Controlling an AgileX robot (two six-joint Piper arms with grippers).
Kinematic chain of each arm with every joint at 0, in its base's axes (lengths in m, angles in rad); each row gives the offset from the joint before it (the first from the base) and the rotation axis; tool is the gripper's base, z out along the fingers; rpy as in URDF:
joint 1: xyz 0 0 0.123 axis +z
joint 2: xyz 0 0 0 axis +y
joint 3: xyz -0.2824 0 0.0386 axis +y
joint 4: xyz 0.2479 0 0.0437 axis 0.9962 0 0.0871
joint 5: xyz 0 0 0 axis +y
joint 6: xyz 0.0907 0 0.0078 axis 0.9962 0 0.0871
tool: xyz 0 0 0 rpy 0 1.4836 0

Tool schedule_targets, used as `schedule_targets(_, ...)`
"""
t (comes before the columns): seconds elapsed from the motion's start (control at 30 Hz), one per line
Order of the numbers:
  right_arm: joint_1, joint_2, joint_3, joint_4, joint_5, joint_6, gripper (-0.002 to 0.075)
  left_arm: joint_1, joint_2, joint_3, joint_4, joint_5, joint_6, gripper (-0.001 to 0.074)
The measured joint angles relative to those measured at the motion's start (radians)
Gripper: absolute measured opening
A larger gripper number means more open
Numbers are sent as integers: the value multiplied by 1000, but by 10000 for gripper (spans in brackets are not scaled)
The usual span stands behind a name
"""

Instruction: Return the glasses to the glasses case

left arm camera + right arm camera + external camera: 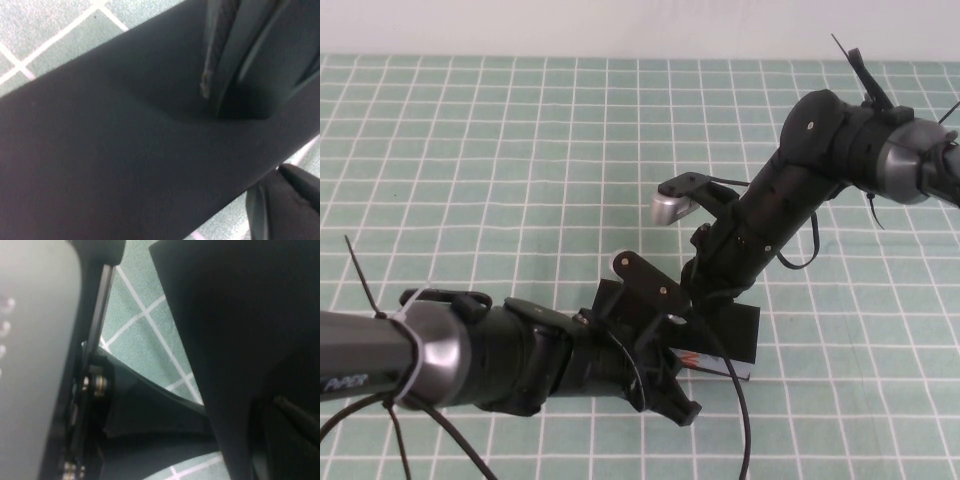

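Note:
The black glasses case (735, 335) lies on the checked cloth at the middle front, with its white printed side strip (708, 363) facing me. My left gripper (672, 395) is at the middle of the case's front side, right against it. My right gripper (715, 285) comes down from the back right onto the top of the case, and its tip is hidden behind the left wrist. The case's black surface fills the left wrist view (125, 150) and much of the right wrist view (225, 340). The glasses do not show in any view.
A green cloth with a white grid (500, 160) covers the table. The left arm (440, 355) crosses the front left and the right arm (840, 140) crosses the back right. Cables hang beside both wrists near the case.

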State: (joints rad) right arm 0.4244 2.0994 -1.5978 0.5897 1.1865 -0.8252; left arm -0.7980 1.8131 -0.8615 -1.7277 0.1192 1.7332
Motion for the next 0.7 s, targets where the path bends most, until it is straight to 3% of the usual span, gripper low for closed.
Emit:
schedule_targets(0.2, 0, -44, 14, -26, -9, -23, -13, 0, -117, 0, 31, -18, 13, -2)
schedule_targets(0.43, -58, -284, 18, -30, -184, 9, -13, 17, -370, 0, 132, -15, 43, -2)
schedule_targets(0.6, -95, -485, 20, -32, -273, 22, -13, 124, -539, 0, 189, 116, 15, -2)
schedule_targets(0.7, -108, -623, 45, -57, -315, 42, -13, 245, -606, -8, 356, 274, -156, -2)
